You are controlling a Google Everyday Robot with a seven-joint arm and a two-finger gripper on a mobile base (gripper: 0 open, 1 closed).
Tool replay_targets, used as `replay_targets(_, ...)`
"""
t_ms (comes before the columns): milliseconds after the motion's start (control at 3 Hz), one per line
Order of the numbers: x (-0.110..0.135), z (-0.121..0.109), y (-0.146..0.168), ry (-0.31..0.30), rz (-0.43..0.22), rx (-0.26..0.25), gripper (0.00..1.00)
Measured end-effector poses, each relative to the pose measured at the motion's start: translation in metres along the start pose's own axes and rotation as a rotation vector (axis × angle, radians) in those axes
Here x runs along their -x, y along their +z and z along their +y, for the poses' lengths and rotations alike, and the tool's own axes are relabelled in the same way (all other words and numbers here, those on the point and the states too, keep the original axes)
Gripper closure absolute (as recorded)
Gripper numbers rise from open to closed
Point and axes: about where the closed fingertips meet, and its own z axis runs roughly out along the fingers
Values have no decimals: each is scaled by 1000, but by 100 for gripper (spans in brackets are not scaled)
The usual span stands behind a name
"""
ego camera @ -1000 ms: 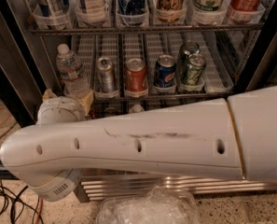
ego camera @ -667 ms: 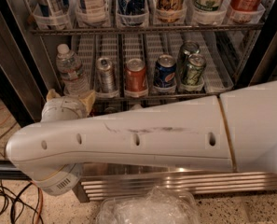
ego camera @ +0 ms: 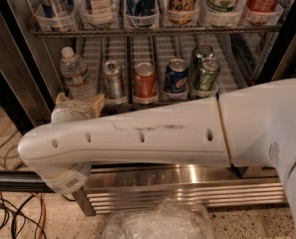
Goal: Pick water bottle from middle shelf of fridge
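Observation:
The water bottle (ego camera: 75, 73), clear and ribbed with a white cap, stands at the left end of the middle shelf (ego camera: 157, 59) inside the fridge (ego camera: 187, 195). My gripper (ego camera: 78, 99) sits just in front of and below the bottle's base. Its tan fingers (ego camera: 96, 102) are spread apart and hold nothing. My white arm (ego camera: 152, 136) crosses the view from the right and hides the shelf's front edge and part of what is below it.
A silver can (ego camera: 112, 79), a red can (ego camera: 145, 81), a blue can (ego camera: 176, 76) and green cans (ego camera: 206, 73) stand to the right of the bottle. Tall cans in clear cups (ego camera: 140, 4) fill the rack above. Cables (ego camera: 8, 213) lie on the floor at left, and crinkled clear plastic (ego camera: 157, 223) is at the bottom.
My arm and gripper have shifted a little forward and down, closer under the water bottle. The bottle and cans have not moved.

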Motion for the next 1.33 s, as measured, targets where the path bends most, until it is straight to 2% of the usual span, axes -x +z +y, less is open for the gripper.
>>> replay_targets(333,1,-3,14,3,-6,-9,27)
replay_targets(1333,1,-5,10,2,-17,-19,26)
